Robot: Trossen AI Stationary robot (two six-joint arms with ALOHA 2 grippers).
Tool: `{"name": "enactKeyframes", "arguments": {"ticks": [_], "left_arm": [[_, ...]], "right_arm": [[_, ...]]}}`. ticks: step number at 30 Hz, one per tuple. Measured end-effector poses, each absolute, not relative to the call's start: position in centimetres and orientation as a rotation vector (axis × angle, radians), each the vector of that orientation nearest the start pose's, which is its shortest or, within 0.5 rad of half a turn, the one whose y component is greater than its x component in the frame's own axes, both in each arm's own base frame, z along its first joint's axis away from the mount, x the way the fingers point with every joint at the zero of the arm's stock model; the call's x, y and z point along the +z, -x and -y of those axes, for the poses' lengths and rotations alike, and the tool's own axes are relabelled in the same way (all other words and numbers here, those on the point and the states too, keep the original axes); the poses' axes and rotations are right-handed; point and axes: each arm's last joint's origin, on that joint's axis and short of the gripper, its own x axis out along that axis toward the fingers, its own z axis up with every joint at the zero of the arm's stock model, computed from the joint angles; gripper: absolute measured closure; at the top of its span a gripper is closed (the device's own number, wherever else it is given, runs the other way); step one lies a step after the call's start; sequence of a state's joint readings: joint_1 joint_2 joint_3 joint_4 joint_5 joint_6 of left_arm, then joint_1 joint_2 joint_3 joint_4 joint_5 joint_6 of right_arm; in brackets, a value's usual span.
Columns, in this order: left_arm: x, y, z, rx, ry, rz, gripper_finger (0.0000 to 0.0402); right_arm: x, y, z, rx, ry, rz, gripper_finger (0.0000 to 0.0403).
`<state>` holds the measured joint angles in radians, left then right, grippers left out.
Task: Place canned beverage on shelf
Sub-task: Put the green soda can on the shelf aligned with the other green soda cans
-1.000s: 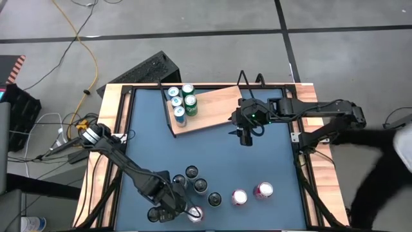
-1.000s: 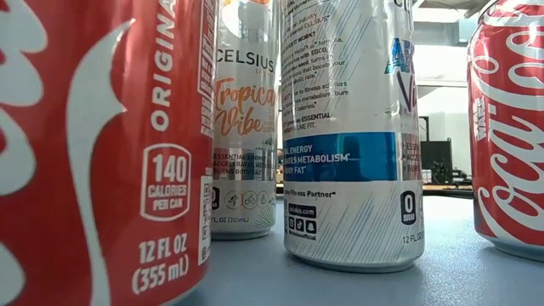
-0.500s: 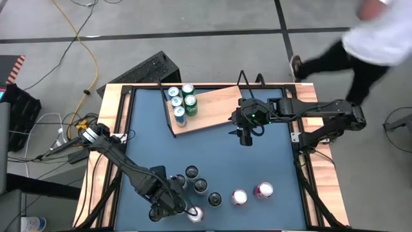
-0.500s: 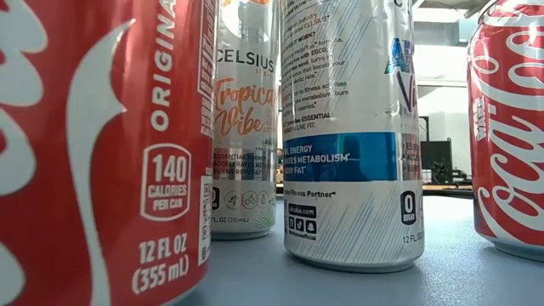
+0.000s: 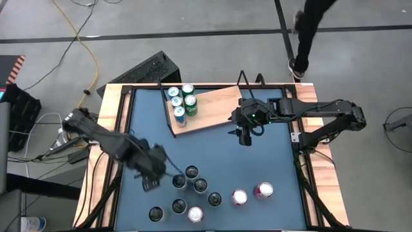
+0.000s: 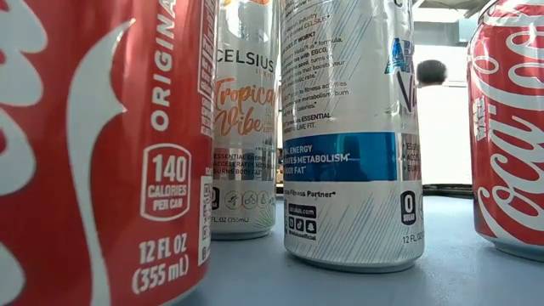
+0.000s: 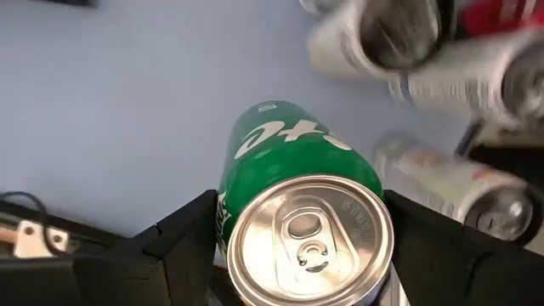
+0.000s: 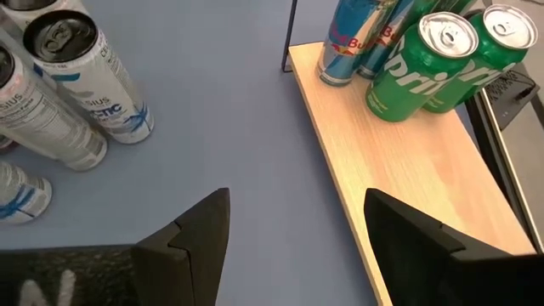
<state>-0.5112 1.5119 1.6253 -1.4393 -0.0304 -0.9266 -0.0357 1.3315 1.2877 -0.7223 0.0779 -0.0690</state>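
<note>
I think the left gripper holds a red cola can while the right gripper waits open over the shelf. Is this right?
Not quite. The can in the left gripper is a green Sprite can, not red cola; the left wrist view shows this. The rest holds: the right gripper waits open over the shelf.

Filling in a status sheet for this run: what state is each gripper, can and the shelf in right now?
Left gripper: shut on the green can, lifted off the table.
Green can: held, unopened.
Right gripper: open, empty, hovering by the shelf edge.
Shelf: partly filled, five cans upright at one end.
Cans on the table: upright, loosely clustered.
Two red cans: upright, apart from that cluster.
</note>
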Motion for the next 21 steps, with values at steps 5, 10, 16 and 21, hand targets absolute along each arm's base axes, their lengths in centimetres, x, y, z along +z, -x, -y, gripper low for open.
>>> {"name": "enactKeyframes", "arguments": {"ticks": [5, 10, 16, 21], "left_arm": [[38.4, -22.3, 8.7, 0.296, 0.502, -1.192, 0.0133], [38.7, -22.9, 5.2, 0.316, 0.466, -1.171, 0.0133], [37.4, -25.5, 1.8, 0.266, 0.377, -1.205, 0.0133], [36.8, -27.4, -0.2, 0.201, 0.327, -1.159, 0.0133]], "right_arm": [[34.2, -27.4, 1.2, -0.096, 0.046, -0.768, 0.0147], [34.2, -27.4, 1.2, -0.114, 0.006, -0.765, 0.0147], [34.2, -27.4, 1.2, -0.134, -0.041, -0.762, 0.0147], [34.2, -27.4, 1.3, -0.144, -0.066, -0.760, 0.0147]]}}
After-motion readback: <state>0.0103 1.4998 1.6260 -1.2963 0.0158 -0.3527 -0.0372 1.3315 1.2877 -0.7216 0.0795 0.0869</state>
